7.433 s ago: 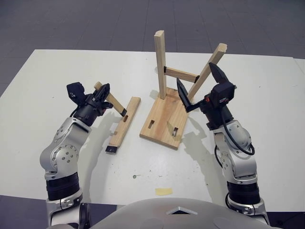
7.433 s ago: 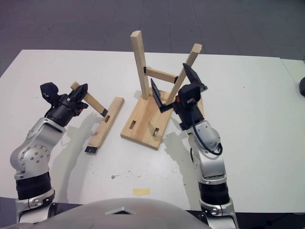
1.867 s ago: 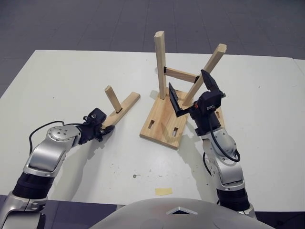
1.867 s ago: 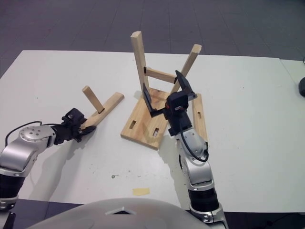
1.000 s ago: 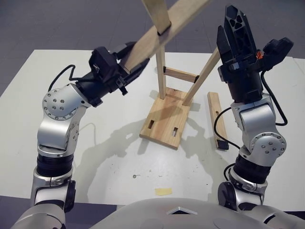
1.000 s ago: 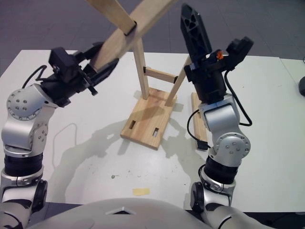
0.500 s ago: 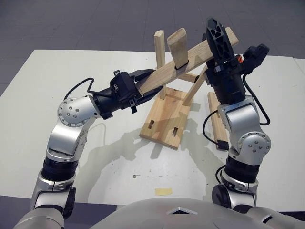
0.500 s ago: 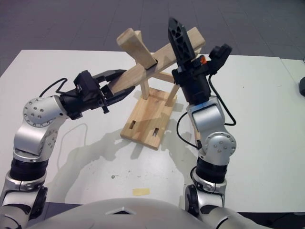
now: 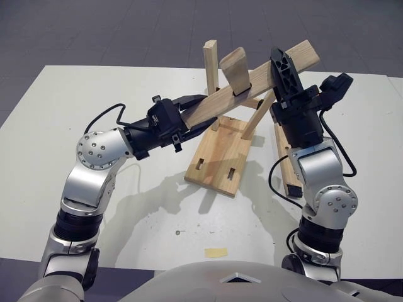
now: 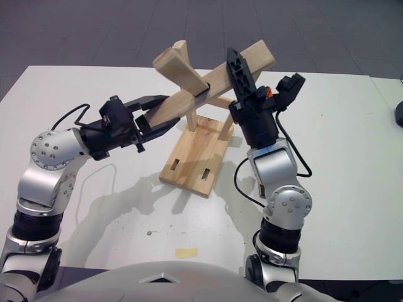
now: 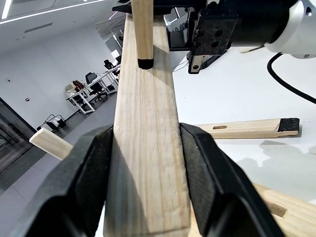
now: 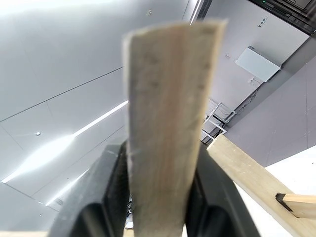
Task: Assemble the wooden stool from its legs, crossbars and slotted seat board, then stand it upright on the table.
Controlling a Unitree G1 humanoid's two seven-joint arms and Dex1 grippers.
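Stool leg held aloft by both grippers: at the left, the left gripper (image 9: 200,111) is clamped on the lower end of the held leg (image 9: 252,78), the wood pressed flat between its two black fingers (image 11: 89,182). From those jaws the leg slopes up and to the right above the white table (image 9: 75,94). A short crossbar (image 9: 234,66) is seen set into the leg partway between the two grippers, pointing upward. Under the span between the jaws, the slotted seat board (image 9: 217,160) lies flat on the table. An upright leg (image 9: 211,63) and a tilted leg (image 9: 255,119) are seated in its far end, and two slots show in its near end. Further right, the right gripper (image 9: 282,58) is pinched on the held leg near its upper end, with a short length of wood left projecting beyond the fingers (image 12: 111,187). Below the right gripper, a loose leg (image 9: 287,171) lies flat on the table, just beside the seat board's right edge.
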